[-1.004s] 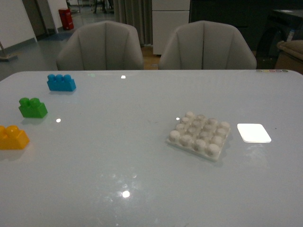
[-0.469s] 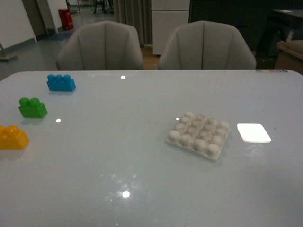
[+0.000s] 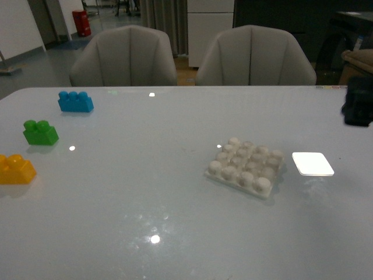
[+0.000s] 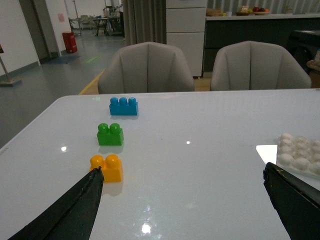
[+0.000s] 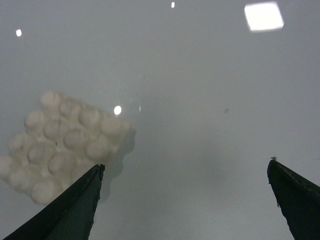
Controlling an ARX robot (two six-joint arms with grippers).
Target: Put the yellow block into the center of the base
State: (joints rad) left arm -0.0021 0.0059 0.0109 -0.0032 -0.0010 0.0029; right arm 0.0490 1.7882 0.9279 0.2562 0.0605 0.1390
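The yellow block (image 3: 16, 169) lies at the table's left edge, upright with two studs on top; the left wrist view shows it too (image 4: 107, 167). The white studded base (image 3: 246, 166) sits right of centre with nothing on it. My left gripper (image 4: 182, 171) hangs open above the table, the yellow block just past one fingertip and the base (image 4: 300, 154) near the other. My right gripper (image 5: 186, 163) is open over bare table, with the base (image 5: 65, 140) beside one finger. In the front view the right arm (image 3: 358, 100) is a dark shape at the right edge.
A green brick (image 3: 40, 133) and a blue brick (image 3: 75, 101) stand behind the yellow block. A bright rectangle of reflected light (image 3: 313, 164) lies just right of the base. Two grey chairs (image 3: 123, 55) (image 3: 255, 55) stand at the table's far edge.
The dark right arm has come into the front view at the right edge. The blocks and the base have not moved.
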